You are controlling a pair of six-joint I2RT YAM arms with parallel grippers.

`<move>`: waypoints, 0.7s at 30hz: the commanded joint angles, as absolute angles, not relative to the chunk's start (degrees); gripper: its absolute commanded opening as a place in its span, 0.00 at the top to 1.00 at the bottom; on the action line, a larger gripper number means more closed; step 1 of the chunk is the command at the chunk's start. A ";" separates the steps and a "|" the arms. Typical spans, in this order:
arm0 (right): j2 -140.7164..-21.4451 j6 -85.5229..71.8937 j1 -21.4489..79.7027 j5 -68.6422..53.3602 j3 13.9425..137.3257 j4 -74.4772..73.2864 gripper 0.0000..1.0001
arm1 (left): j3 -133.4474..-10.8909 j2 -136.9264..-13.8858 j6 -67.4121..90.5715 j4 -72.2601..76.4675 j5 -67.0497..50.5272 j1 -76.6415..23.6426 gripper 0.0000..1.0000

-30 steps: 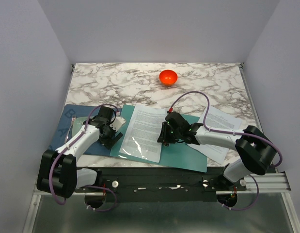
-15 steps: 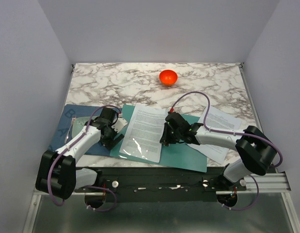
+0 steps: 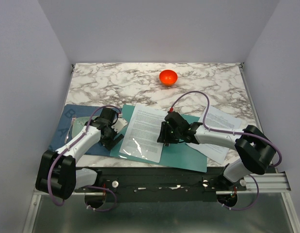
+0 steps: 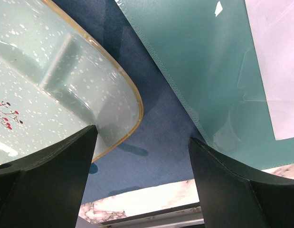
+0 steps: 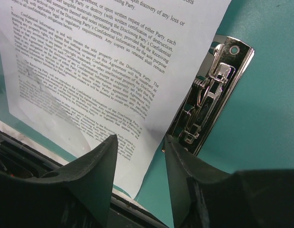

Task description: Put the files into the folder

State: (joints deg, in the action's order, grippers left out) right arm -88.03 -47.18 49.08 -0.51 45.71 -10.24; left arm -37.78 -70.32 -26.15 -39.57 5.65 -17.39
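Note:
The teal folder (image 3: 181,155) lies open at the table's near middle. One printed white sheet (image 3: 145,128) lies on its left half, partly under a glossy clear pocket. More sheets (image 3: 222,141) lie on the marble to the right, under my right arm. My right gripper (image 3: 164,136) is open and low over the folder's spine. In the right wrist view its fingers (image 5: 141,140) straddle the sheet's (image 5: 90,76) right edge beside the metal clip (image 5: 211,99). My left gripper (image 3: 114,136) is open and empty at the folder's left edge, over the blue mat (image 4: 151,137).
An orange-red bowl (image 3: 168,76) stands at the back middle. A dark blue cloth mat (image 3: 67,119) with a pale mint plate (image 3: 78,127) lies left of the folder. The plate's gold rim (image 4: 132,95) is close to my left finger. Grey walls enclose the table.
Almost nothing. My right gripper has shifted very slightly beside the clip. The left arm has stayed in place.

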 commanded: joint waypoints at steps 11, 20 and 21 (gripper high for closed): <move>-89.03 -48.78 49.48 1.58 46.49 -11.87 0.73 | -36.74 -67.94 -28.39 -39.64 9.67 -17.75 0.10; -90.88 -47.46 49.48 2.46 49.74 -12.82 0.74 | -41.66 -66.44 -26.90 -42.45 5.72 -16.18 0.10; -90.36 -47.03 49.48 2.81 50.09 -13.35 0.65 | -41.83 -66.53 -26.89 -42.45 4.93 -15.39 0.10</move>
